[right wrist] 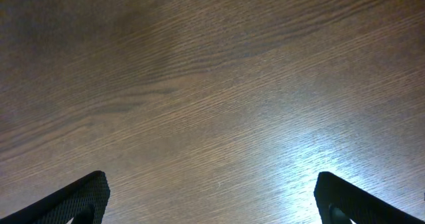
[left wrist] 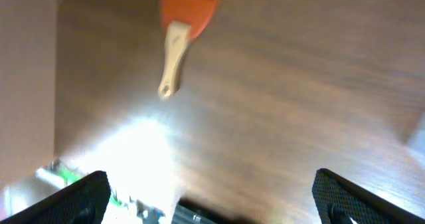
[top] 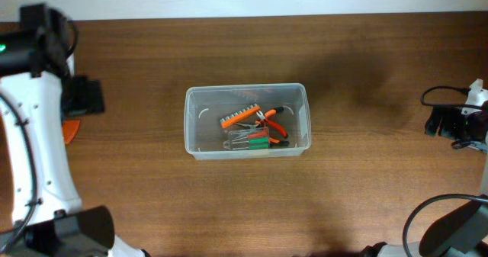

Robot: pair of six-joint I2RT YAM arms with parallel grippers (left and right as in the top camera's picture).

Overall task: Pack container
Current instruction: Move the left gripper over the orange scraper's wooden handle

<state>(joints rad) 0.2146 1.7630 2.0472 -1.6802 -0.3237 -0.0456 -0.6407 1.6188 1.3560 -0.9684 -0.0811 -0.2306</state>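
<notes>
The container (top: 248,121), a clear plastic tub with rounded corners, sits in the middle of the wooden table (top: 366,188), well apart from both arms. Lying in it are an orange bit holder (top: 240,117) with a row of bits, orange-handled pliers (top: 274,125) just to its right, and what look like small green-handled screwdrivers (top: 258,141) along the near wall. Any print on these tools is too small to read.

The left arm (top: 34,150) stands at the table's left edge. The left gripper (left wrist: 209,177) hangs above bare wood with its jaws spread wide and nothing between them. Beyond it lies a scraper (left wrist: 178,34) with an orange blade and a pale handle; no marking on the handle can be made out in the blurred wrist view.

The right gripper (right wrist: 209,177), at the far right edge of the table, is likewise spread wide over bare wood grain, holding nothing.
</notes>
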